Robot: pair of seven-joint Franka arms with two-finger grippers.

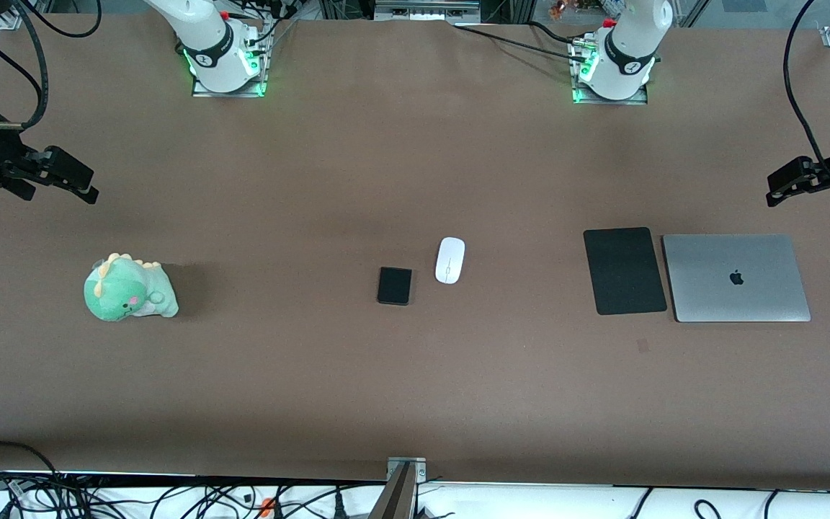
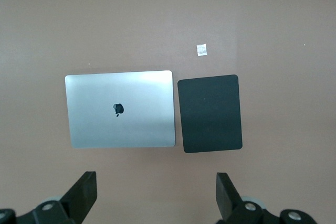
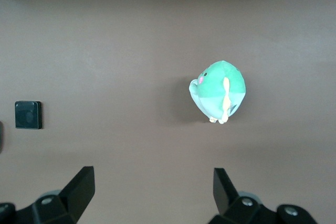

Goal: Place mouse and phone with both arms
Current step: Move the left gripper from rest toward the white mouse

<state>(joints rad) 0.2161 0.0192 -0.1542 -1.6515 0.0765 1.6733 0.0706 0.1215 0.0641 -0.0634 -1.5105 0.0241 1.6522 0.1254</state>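
The white oval mouse (image 1: 449,260) lies near the middle of the table. The small black phone (image 1: 394,285) lies flat beside it, slightly nearer the front camera, toward the right arm's end. The phone also shows at the edge of the right wrist view (image 3: 28,115). My right gripper (image 1: 92,186) hangs open and empty in the air at the right arm's end of the table, over bare table by the plush toy. My left gripper (image 1: 772,189) hangs open and empty at the left arm's end, over bare table by the laptop. Both are well away from mouse and phone.
A matte black mouse pad (image 1: 625,271) and a closed silver laptop (image 1: 736,277) lie side by side toward the left arm's end. A green plush dinosaur (image 1: 129,288) sits toward the right arm's end. A small tape mark (image 1: 643,345) lies nearer the camera than the pad.
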